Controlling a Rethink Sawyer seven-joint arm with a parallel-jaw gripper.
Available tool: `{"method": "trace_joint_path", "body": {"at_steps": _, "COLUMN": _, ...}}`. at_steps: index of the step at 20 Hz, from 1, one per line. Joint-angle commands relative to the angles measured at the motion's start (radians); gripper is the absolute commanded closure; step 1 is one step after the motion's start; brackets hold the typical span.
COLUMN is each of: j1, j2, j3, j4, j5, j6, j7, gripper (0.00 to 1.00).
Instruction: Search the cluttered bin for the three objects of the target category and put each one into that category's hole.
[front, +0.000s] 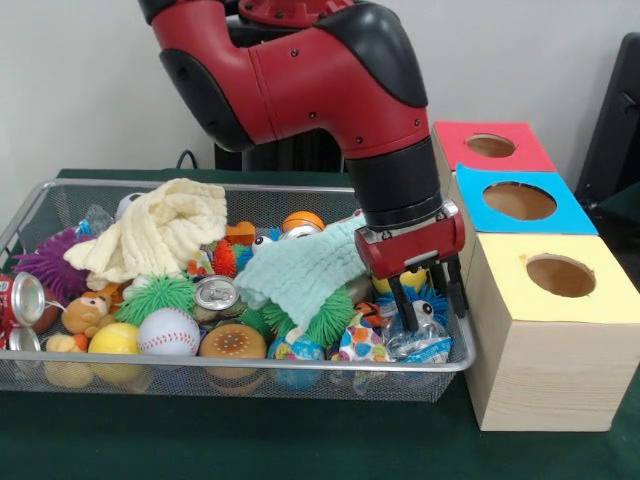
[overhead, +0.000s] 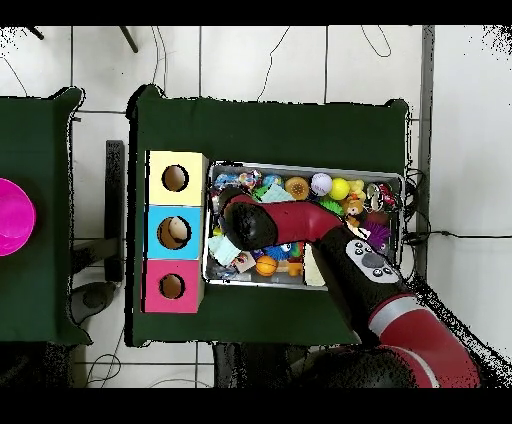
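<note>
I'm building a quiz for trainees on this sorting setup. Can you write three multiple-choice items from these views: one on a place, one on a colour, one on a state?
1. Where is the black two-fingered gripper?
A. over the red-topped box
B. down in the silver wire mesh basket, at its box-side end
C. drawn back off the table

2. Which top face has the pale wooden box nearest the front camera?
A. yellow
B. blue
C. red

3. How do the gripper's fingers stand?
A. shut on a ball
B. apart, holding nothing visible
C. shut on a cloth

Answers: B, the fingers reach among the toys; A, the yellow face is closest; B, a gap shows between them.
</note>
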Motion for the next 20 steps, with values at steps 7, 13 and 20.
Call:
{"method": "trace_joint_path", "body": {"at_steps": 7, "j1": 0.04, "j2": 0.029, "j3": -0.165, "j4": -0.071, "j5": -0.047, "j6": 0.084, "j7": 0.05, "gripper": 0.0}}
{"method": "trace_joint_path", "body": {"at_steps": 13, "j1": 0.029, "j2": 0.006, "j3": -0.155, "j4": -0.058, "j5": -0.041, "j6": 0.091, "j7": 0.039, "gripper": 0.0}}
{"method": "trace_joint_path", "body": {"at_steps": 20, "j1": 0.009, "j2": -0.031, "j3": -0.146, "j4": -0.04, "j5": -0.043, "j6": 0.1, "j7": 0.024, "gripper": 0.0}}
